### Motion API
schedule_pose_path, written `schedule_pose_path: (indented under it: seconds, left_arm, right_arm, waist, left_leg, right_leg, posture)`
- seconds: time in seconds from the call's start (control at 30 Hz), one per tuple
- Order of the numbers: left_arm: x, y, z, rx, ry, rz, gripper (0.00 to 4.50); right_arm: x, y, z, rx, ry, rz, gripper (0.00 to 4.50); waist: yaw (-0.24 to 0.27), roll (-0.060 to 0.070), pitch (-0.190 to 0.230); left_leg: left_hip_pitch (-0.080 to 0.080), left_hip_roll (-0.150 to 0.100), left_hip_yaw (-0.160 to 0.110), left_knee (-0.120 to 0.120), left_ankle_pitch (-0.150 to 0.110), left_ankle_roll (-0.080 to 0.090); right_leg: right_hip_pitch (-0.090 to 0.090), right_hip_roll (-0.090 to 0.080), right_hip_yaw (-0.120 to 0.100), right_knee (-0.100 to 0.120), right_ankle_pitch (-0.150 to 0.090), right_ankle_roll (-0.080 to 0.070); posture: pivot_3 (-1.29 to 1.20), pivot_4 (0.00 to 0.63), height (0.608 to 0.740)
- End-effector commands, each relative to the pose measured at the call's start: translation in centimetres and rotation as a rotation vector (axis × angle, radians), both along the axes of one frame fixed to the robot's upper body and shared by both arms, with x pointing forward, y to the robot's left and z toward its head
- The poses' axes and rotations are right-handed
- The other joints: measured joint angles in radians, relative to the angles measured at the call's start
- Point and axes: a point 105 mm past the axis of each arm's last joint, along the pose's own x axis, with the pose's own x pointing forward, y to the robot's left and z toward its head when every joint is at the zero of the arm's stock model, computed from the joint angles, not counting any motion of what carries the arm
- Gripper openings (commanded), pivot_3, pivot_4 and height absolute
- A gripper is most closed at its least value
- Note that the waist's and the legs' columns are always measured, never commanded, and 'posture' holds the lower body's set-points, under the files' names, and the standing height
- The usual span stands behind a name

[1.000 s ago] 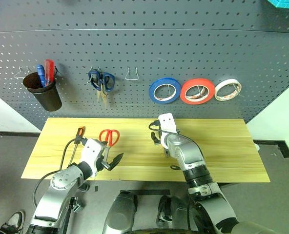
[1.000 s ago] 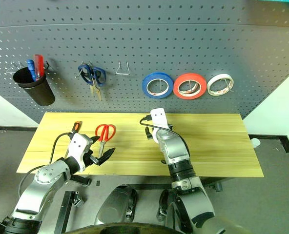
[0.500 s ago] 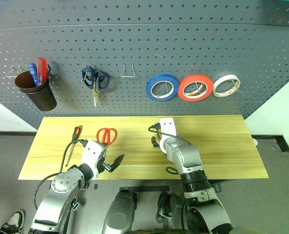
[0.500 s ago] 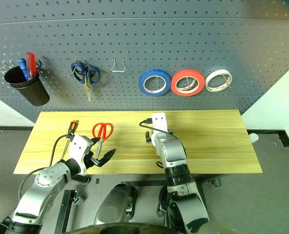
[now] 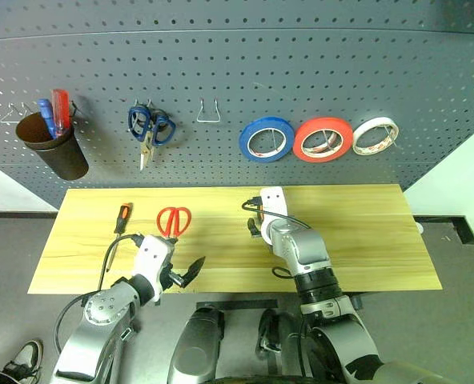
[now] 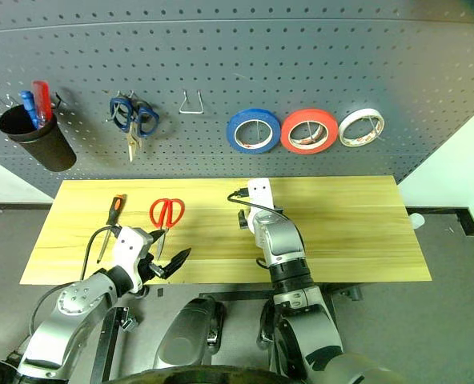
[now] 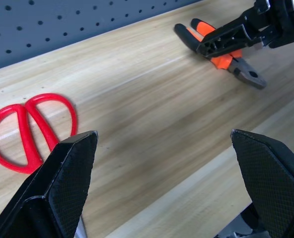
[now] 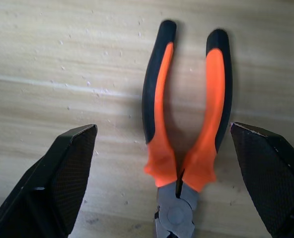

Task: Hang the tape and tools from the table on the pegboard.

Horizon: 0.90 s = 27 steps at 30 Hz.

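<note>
Orange-and-black pliers (image 8: pixel 186 124) lie flat on the wooden table (image 5: pixel 365 232). My right gripper (image 8: pixel 162 130) hangs open just above them, a finger on either side of the handles and neither touching. Red-handle scissors (image 5: pixel 173 220) and the orange-handle screwdriver (image 5: pixel 121 219) lie at the table's left. My left gripper (image 5: pixel 182 272) stands open and empty over the front edge, near the scissors. The blue tape (image 5: pixel 267 140) hangs on the dark grey pegboard (image 5: pixel 301 64).
Red tape (image 5: pixel 323 140) and white tape (image 5: pixel 375 136) hang right of the blue roll. Blue-handle scissors (image 5: pixel 146 128) and a bare wire hook (image 5: pixel 209 116) are to its left. A black cup (image 5: pixel 53 146) at far left holds blue and red screwdrivers.
The whole picture has shifted with the camera. Both grippers stay open and in much the same places over the table.
</note>
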Motion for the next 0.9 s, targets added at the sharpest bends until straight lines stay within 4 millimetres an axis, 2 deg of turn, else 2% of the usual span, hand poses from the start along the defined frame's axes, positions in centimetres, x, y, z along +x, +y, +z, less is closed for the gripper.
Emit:
schedule_pose_path:
  seconds: [0.03,0.53,0.9]
  left_arm:
    - [-0.4,-0.6,0.7,-0.005,-0.024,-0.012,4.5]
    - [-2.1,-1.0,0.6,-0.024,-0.002,0.029,4.5]
    - [-2.8,-1.2,0.4,-0.032,0.009,0.049,4.5]
  right_arm:
    - [0.3,0.9,1.0,0.002,-0.023,0.033,4.47]
    - [0.4,0.9,0.3,-0.029,0.005,0.081,4.47]
    - [0.1,1.1,0.0,-0.036,0.015,0.103,4.47]
  waist:
    - [-0.005,-0.001,0.003]
    - [-0.009,-0.001,0.035]
    - [-0.008,0.0,0.042]
  left_leg:
    - [0.0,0.0,0.0,0.0,0.0,0.0]
    - [-0.004,0.0,0.0,0.0,0.0,0.0]
    - [-0.008,0.0,0.0,0.0,0.0,-0.001]
  right_leg:
    - [0.0,0.0,0.0,0.0,0.0,0.0]
    - [-0.004,-0.001,0.0,0.0,0.0,0.001]
    - [-0.007,-0.001,0.0,0.0,0.0,0.001]
  posture:
    - [0.43,0.25,0.676]
    - [0.44,0.283,0.676]
    - [0.44,0.293,0.676]
